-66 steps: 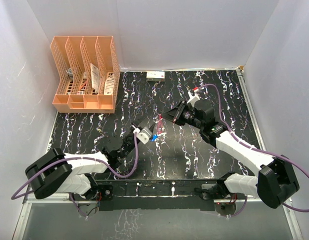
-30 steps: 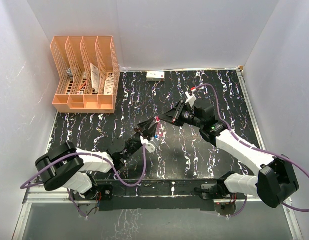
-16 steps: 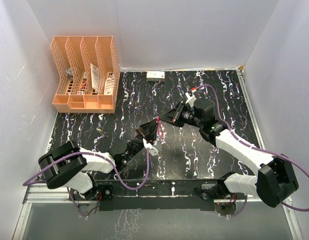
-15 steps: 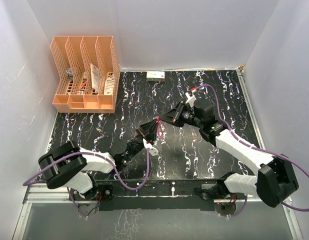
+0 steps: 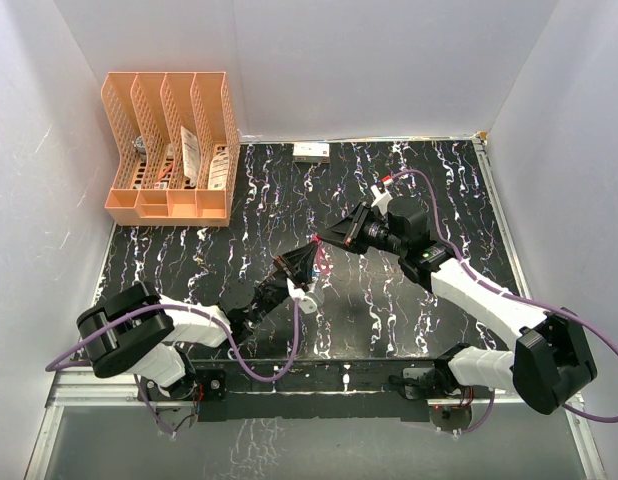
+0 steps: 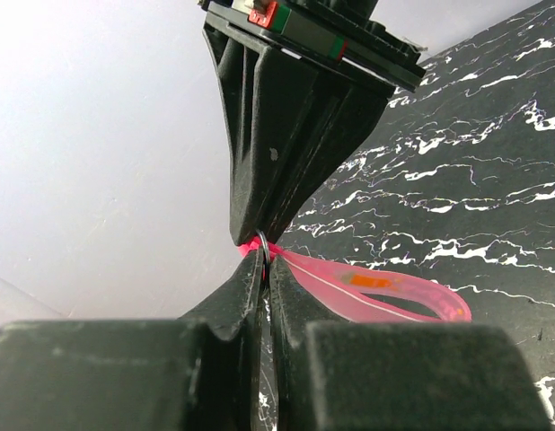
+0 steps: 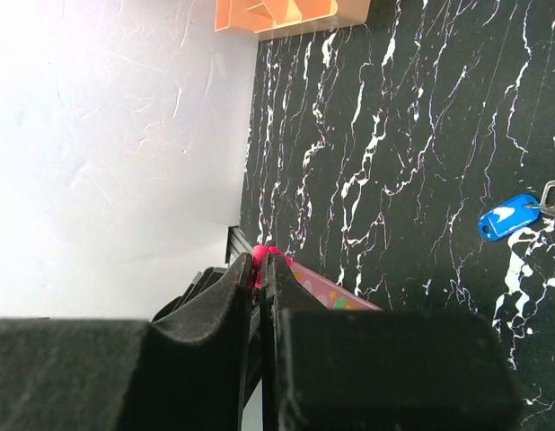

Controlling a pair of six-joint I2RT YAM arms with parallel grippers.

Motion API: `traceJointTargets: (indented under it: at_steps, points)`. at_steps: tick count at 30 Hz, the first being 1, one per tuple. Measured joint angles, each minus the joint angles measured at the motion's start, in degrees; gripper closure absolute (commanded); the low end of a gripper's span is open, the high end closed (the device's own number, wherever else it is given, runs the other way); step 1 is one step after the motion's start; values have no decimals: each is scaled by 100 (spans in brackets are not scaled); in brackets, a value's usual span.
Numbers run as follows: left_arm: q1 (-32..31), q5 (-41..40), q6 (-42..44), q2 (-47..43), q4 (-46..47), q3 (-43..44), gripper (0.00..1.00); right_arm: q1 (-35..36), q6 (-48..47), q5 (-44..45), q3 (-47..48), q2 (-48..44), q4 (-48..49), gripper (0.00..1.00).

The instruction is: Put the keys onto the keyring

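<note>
The keyring hangs in mid-air between both grippers, above the middle of the black marbled table [image 5: 389, 320]. In the left wrist view my left gripper [image 6: 264, 258] is shut on the thin metal ring [image 6: 260, 239], and the pink strap [image 6: 376, 289] loops off to the right. My right gripper [image 7: 261, 261] is shut on the strap's red end [image 7: 264, 252], tip to tip with the left fingers. In the top view the two grippers meet at the strap [image 5: 318, 247]. The blue-headed key [image 7: 508, 216] and the silvery key [image 7: 554, 197] lie loose on the table.
An orange file rack [image 5: 169, 145] with papers stands at the back left. A small white box [image 5: 311, 151] lies by the back wall. White walls close in the table on three sides.
My left gripper came up under the right one, then closed its jaws on the ring. The right gripper stayed still, holding the strap.
</note>
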Motion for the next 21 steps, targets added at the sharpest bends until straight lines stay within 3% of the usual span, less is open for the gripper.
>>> traceJointTargets:
  at_steps: [4, 8, 13, 21]
  points:
    - [0, -9, -57, -2, 4, 0, 100, -2, 17, -15, 0, 11, 13, 93]
    - [0, -33, -157, -7, 39, -9, 100, -2, 26, -20, 0, 13, 17, 80]
    - [-4, -103, -444, -144, 127, -39, 100, -28, 24, -44, 0, 11, 55, 73]
    - [-4, -225, -1222, -1062, -501, -44, 100, -308, -101, -107, 2, -221, 109, 67]
